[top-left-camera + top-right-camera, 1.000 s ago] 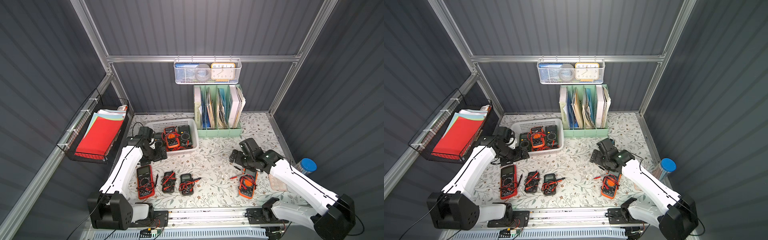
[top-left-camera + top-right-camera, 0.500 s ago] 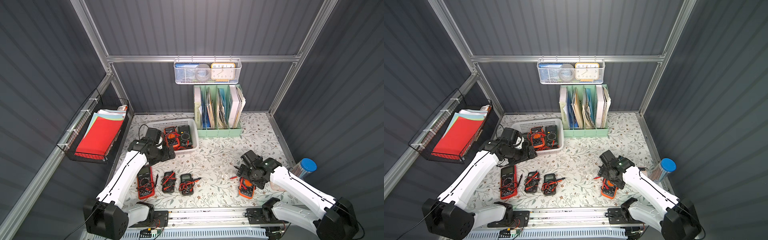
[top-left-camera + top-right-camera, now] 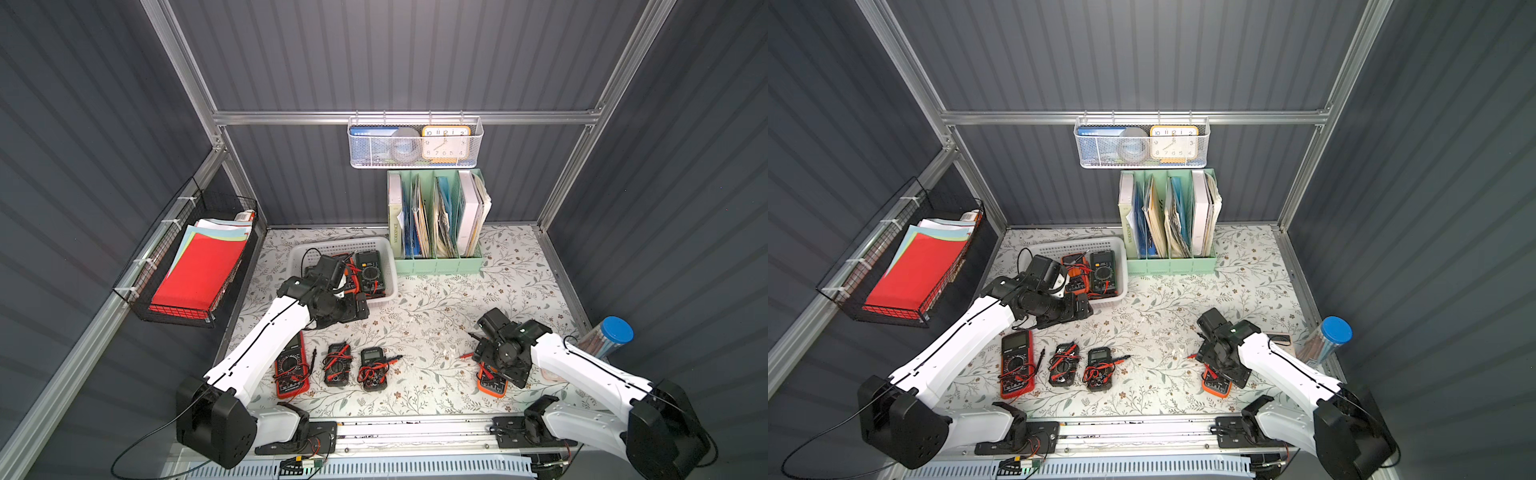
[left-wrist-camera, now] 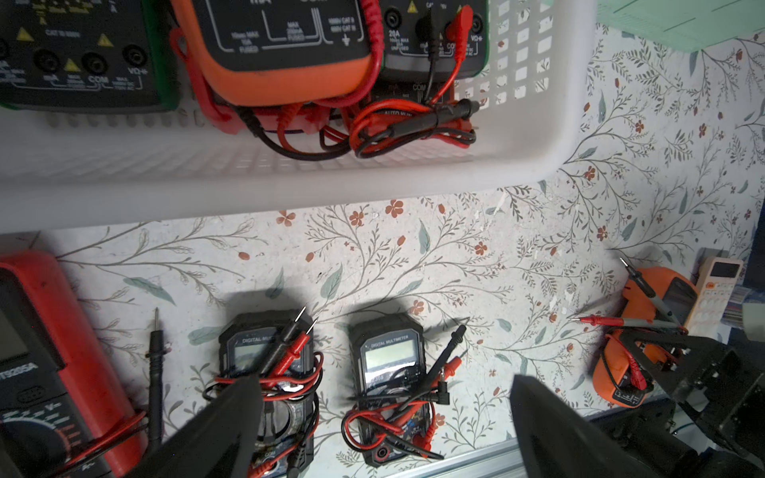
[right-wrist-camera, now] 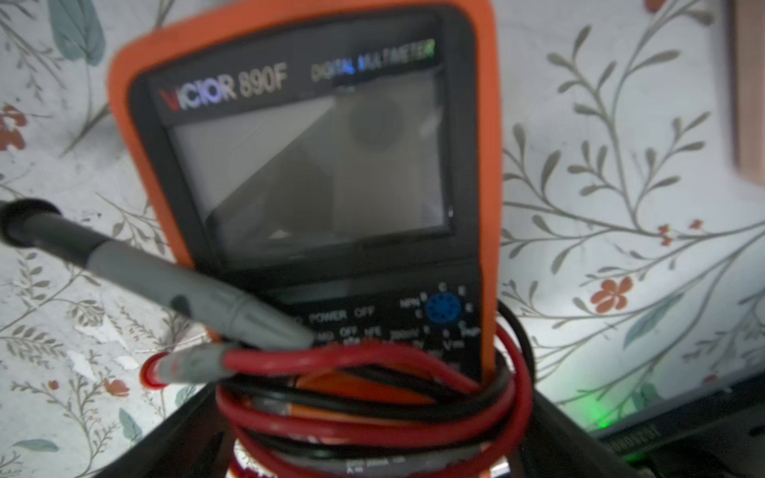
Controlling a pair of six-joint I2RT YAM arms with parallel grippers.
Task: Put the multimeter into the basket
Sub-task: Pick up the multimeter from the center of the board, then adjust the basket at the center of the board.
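The orange multimeter [image 3: 494, 384] [image 3: 1219, 386] lies flat at the front right, its red and black leads wound round its lower body. My right gripper [image 3: 500, 365] [image 3: 1223, 365] is down over it, open. In the right wrist view the multimeter [image 5: 314, 165] fills the frame and its wound lower end sits between the two dark fingers of the gripper [image 5: 372, 434]. The white basket [image 3: 340, 243] [image 3: 1077, 243] stands at the back left with multimeters inside. My left gripper [image 3: 353, 309] [image 4: 385, 385] hangs open and empty by the basket's front rim [image 4: 289, 186].
A red multimeter [image 3: 291, 365] and two small black ones [image 3: 337, 365] [image 3: 372, 370] lie in a row at the front left. A green file holder [image 3: 436, 262] stands behind. A blue-capped tube [image 3: 611, 338] is at the right edge. A black wire basket [image 3: 195, 266] hangs on the left wall.
My right gripper has come forward and down over the orange multimeter. My left gripper has moved right along the basket's front. Both have stayed open.
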